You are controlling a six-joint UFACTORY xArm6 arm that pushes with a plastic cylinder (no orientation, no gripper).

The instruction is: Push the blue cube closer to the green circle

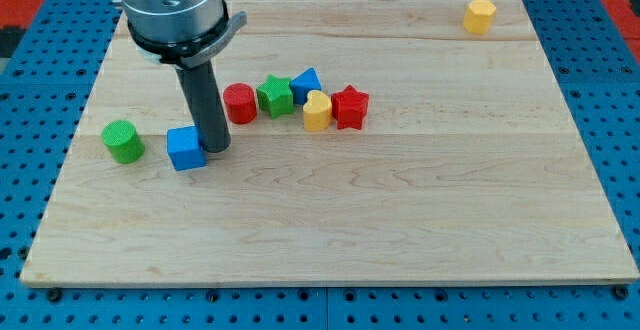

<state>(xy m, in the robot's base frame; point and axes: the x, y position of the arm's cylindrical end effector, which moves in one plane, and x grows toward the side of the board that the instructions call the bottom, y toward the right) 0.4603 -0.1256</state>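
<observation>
I get bright, even overhead light across the wooden board (400, 220), with no harsh glare. Shadows are short and soft, hugging the rod (205, 105) and the blue cube (186, 149). Focus is sharp throughout; the board's edges look straight, without noticeable distortion.

Pale wood-grain counter (400, 220) over a blue pegboard (40, 60). Blue cube (186, 149), green circle (122, 141), red cylinder (239, 103), green star (275, 95), blue triangle (305, 83), yellow heart (317, 112), red star (349, 107), yellow hexagon (480, 16). Dark rod, my tip (216, 147).
</observation>
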